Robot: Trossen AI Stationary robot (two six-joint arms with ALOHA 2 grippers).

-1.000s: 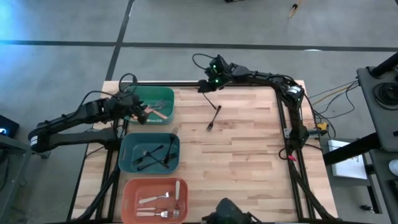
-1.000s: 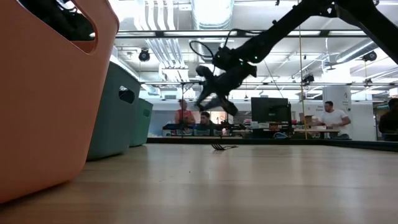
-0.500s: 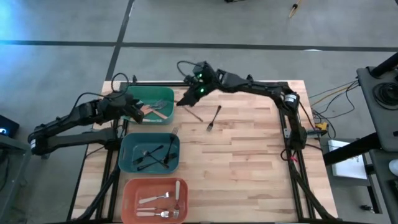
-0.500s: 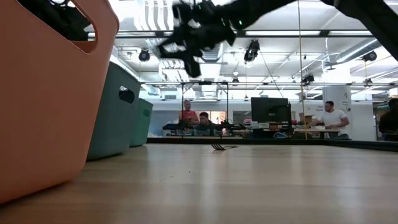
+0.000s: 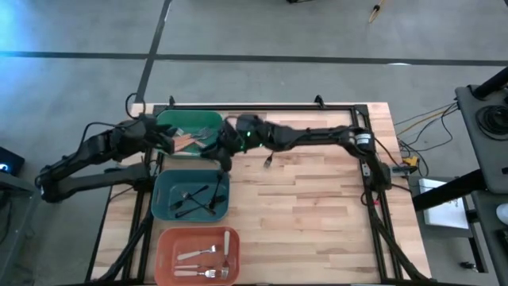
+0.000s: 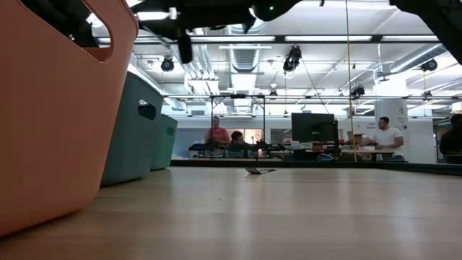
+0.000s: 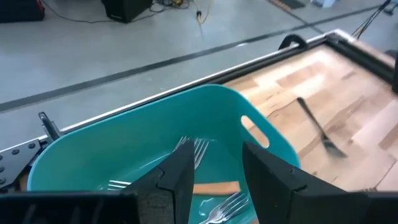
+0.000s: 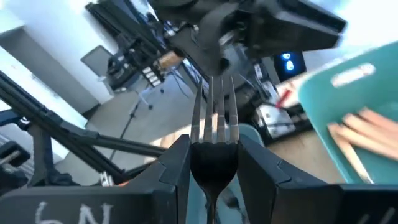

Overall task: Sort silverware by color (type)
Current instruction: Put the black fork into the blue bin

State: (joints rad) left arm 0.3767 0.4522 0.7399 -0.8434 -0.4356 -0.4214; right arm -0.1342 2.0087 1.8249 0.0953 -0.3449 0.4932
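The right hand [image 8: 213, 163] clenches a black fork [image 8: 213, 143], carrying it toward the teal bin [image 5: 163, 208] — next, lower and release. Another black fork [image 5: 271, 157] lies on the counter [image 5: 317, 206]. The left hand [image 7: 214, 171] hovers released over the green bin [image 5: 208, 119].

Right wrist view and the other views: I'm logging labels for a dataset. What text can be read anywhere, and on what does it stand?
"N": white letter with a cut-off character before it, on the dark body of the right gripper, which holds a black fork.
Everywhere else, in all views: no readable text.
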